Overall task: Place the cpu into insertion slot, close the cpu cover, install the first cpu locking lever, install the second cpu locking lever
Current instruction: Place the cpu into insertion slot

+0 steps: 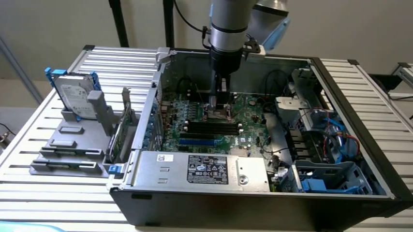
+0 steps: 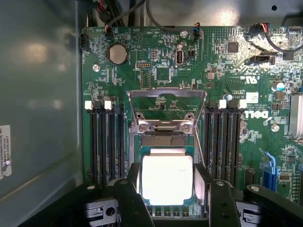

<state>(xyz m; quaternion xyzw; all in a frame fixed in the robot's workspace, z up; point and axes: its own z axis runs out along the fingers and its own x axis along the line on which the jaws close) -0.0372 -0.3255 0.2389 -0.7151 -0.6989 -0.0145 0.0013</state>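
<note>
The cpu (image 2: pixel 167 178) shows its bright silvery face and is held flat above the insertion slot (image 2: pixel 163 139), whose dark far part is bare beside it. My gripper (image 2: pixel 168 182) holds the chip, with one black finger (image 2: pixel 134 182) on each side. The cpu cover (image 2: pixel 166 94), a thin silvery frame, stands swung up past the slot, over the green board. In the exterior view the gripper (image 1: pixel 219 107) hangs low over the slot (image 1: pixel 221 115) in the middle of the motherboard.
Long black memory slots (image 2: pixel 106 142) flank the slot on both sides. A grey labelled power supply (image 1: pixel 200 169) sits at the case's front. A hard drive (image 1: pixel 74 96) stands in a rack at the exterior view's left. Blue drive bays (image 1: pixel 329 181) and cables are at its right.
</note>
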